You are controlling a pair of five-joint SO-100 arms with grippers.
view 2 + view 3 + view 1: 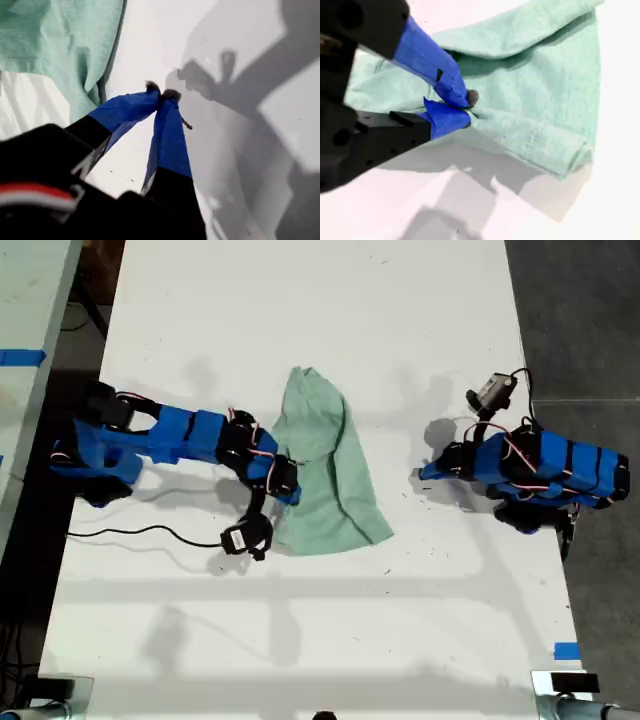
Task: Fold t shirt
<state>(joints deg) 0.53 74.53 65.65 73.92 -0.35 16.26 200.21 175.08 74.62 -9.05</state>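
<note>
both grippers read differently depending on the camera. my second gripper (pixel 467 107) is the one at the t shirt (pixel 325 465): its wrist view shows the two blue-taped fingers (pixel 432 62) drawn almost together, tips pressed into the mint-green cloth with a small pinch of fabric between them. in the exterior view that same gripper (pixel 285 485) sits at the shirt's left edge, on the arm reaching in from the exterior view's left, but the closure of the jaws cannot be judged from there because the arm's black housing covers them.

my first gripper (pixel 162 94) has its tips touching, closed on nothing, above bare white table (pixel 280 120). its wrist view shows the shirt (pixel 55 45) lying close by with a dark folded edge toward the tips but apart from them. the exterior view places this gripper (pixel 425 475) on the arm at the exterior view's right, near the shirt's right edge with a strip of table between.

the shirt lies bunched near the middle of the table (pixel 300 640), narrow at its far end and spreading wider toward the near end. only the second wrist view shows the rolled hem (pixel 560 155) and stitching along it. a black cable (pixel 140 532) trails across the table at the exterior view's left.
</note>
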